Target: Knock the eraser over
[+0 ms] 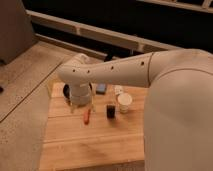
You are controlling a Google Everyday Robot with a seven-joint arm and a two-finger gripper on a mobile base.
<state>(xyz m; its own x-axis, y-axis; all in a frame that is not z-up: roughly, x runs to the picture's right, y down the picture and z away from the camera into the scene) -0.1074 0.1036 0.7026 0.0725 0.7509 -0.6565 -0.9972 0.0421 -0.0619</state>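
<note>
The eraser (110,110) is a small dark block standing upright on the wooden table (90,142), just left of a white paper cup (124,102). My gripper (78,101) hangs from the white arm at the table's back left, to the left of the eraser and apart from it. A thin red pen (86,116) lies to the left of the eraser.
A small flat blue-grey object (101,88) lies at the table's back, behind the eraser. The big white arm (175,100) covers the table's right side. A speckled floor lies to the left, dark shelving rails behind.
</note>
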